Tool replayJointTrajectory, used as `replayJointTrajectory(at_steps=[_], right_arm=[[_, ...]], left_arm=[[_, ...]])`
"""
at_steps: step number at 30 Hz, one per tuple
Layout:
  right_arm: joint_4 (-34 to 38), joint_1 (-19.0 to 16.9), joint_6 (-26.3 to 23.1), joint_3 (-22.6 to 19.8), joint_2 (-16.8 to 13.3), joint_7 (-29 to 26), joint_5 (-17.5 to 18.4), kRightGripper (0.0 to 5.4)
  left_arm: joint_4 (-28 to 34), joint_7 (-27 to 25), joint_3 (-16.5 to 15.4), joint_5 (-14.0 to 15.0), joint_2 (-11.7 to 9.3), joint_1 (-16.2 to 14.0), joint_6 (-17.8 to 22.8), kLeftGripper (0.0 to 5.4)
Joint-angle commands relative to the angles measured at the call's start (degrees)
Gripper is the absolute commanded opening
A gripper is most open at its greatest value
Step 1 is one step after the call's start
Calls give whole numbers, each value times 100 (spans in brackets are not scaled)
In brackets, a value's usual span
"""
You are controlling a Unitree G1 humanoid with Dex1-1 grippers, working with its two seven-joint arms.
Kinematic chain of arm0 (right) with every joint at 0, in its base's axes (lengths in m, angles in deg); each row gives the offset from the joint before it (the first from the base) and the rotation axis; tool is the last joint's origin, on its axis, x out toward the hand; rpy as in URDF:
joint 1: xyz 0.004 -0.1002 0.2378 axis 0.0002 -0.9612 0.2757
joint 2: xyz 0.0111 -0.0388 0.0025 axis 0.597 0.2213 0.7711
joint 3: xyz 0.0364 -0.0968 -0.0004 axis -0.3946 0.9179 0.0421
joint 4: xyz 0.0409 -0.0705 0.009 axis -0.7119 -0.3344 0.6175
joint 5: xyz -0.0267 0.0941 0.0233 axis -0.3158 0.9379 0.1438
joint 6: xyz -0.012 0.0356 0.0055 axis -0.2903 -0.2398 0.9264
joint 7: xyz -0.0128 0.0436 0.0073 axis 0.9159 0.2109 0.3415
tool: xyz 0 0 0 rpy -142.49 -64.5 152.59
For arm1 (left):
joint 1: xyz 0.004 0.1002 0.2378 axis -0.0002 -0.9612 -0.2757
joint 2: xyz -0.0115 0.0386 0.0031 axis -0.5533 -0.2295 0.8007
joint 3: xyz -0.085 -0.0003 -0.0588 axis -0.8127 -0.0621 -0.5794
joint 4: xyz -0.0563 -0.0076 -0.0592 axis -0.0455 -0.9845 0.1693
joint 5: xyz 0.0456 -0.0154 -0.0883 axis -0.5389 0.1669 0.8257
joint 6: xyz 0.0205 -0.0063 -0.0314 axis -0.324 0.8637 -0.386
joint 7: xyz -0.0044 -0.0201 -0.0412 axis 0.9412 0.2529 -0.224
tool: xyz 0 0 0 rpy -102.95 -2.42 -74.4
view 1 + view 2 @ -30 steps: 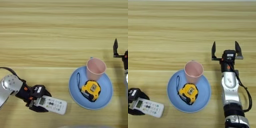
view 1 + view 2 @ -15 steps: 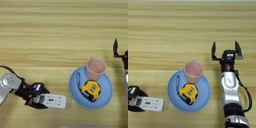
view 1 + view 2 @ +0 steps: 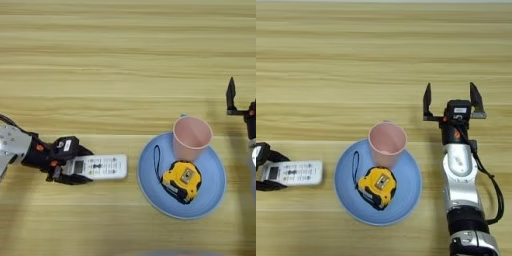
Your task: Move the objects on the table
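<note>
Nearest me, low in the frame, the yellow-black tape measure (image 3: 183,179) lies on the light-blue plate (image 3: 212,196), its strap curling off to the left, and the pink cup (image 3: 191,137) stands upright on the plate's upper rim. At lower left my left gripper (image 3: 67,165) is clenched on the screen end of the white remote (image 3: 100,167). A second ago the remote lay slanted and lower; it now lies level and a little higher, just left of the plate, so I judge I am steering it. Farther up at right, my right gripper (image 3: 452,100) stays parked over the bare table (image 3: 125,60), fingers spread wide, holding nothing.
</note>
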Motion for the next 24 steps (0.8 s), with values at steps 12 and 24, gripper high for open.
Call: replayJointTrajectory(at_steps=[12,24], right_arm=[[72,-23,-25,-17,22,27,15,540],[125,-57,-35,-22,23,25,19,540]], left_arm=[[-1870,1498,161,-862,1159,1109,-528,286],[-2659,2173,406,-1511,1666,1403,-584,286]])
